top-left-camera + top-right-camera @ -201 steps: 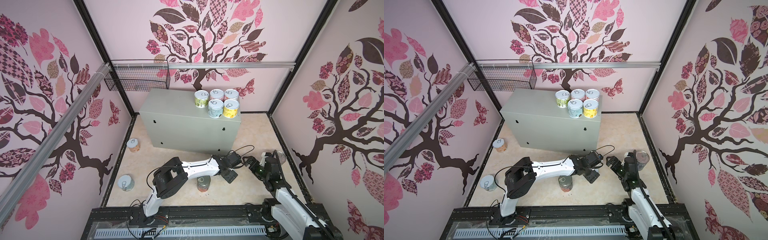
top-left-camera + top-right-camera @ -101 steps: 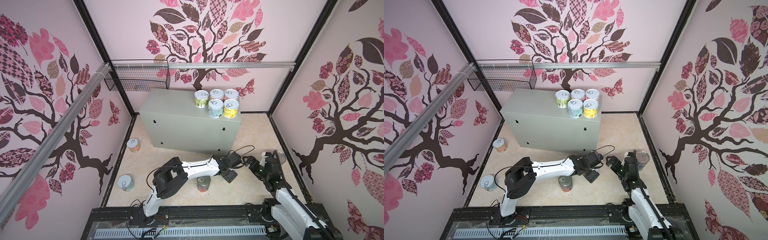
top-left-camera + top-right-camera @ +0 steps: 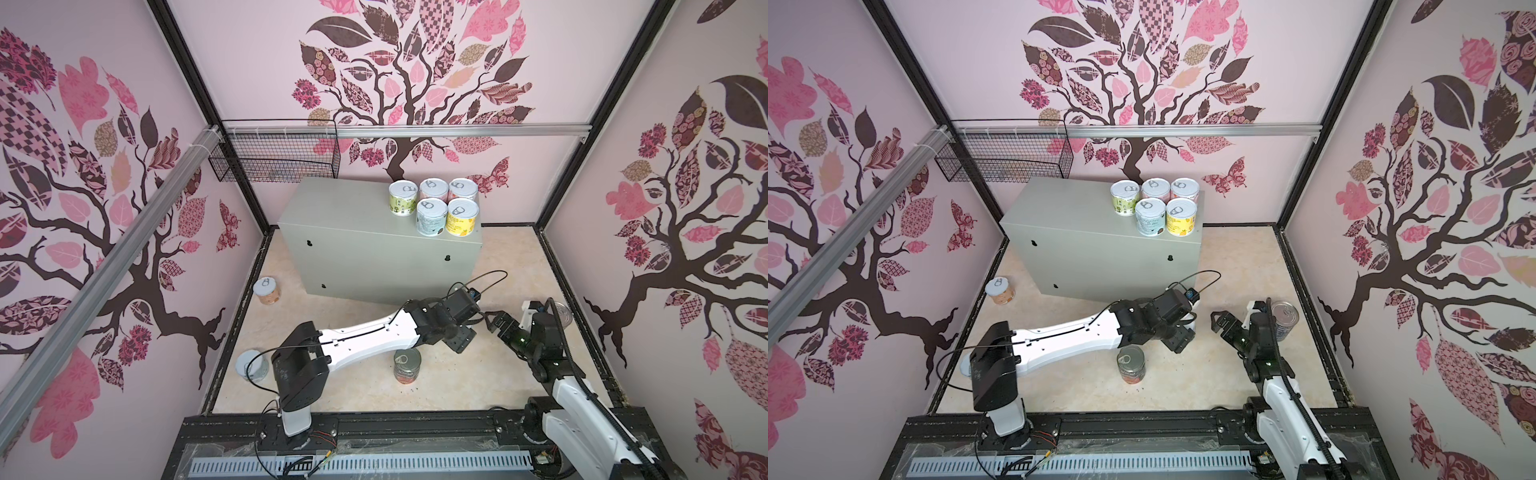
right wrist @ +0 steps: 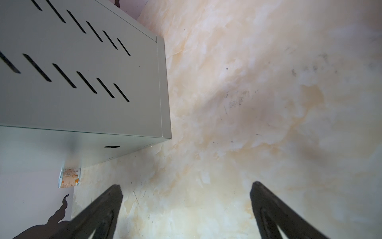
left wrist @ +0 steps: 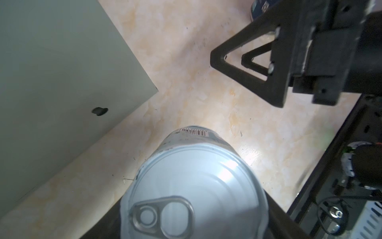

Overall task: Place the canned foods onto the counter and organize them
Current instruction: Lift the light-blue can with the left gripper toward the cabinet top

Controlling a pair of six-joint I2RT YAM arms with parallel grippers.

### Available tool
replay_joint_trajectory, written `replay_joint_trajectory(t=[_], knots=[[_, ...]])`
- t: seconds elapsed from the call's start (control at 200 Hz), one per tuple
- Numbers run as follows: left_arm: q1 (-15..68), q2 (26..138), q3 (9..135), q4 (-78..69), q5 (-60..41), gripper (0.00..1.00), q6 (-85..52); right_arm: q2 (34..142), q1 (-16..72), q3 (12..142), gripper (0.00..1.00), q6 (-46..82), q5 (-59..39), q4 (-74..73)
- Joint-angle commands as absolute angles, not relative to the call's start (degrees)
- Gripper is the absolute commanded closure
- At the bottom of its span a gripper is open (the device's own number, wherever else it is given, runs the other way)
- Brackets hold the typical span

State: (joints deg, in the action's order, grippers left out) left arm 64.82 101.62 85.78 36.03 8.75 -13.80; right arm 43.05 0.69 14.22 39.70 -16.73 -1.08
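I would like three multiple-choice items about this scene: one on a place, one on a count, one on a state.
1. Where does the reddish can stand?
A. On the counter
B. On the floor
C. In the wire basket

2. How many cans stand on the counter?
A. Three
B. Five
C. Seven

3. How is the right gripper?
A. Open and empty
B. Shut on a can
C. Shut and empty

Answers:
1 B: the reddish can stands on the floor, in front of the counter.
2 B: both top views show five cans grouped at its right end.
3 A: the right gripper shows spread jaws with only floor between them.
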Motion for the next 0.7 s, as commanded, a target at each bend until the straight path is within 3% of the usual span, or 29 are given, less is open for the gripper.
replay_joint_trajectory(t=[0.0, 0.33, 0.695], knots=[[65.0, 97.2, 83.6, 36.4, 11.1, 0.38, -15.0, 41.2, 1.1, 18.5, 0.00, 36.9, -15.7, 2.1], [65.0, 84.2, 76.3, 37.4, 15.1, 0.37, -16.6, 35.7, 2.8, 23.7, 0.00, 35.9, -14.0, 7.6], [64.8, 67.4, 71.3, 44.7, 20.5, 0.37, -16.4, 34.2, 17.0, 32.2, 0.00, 35.5, -2.8, 15.2]])
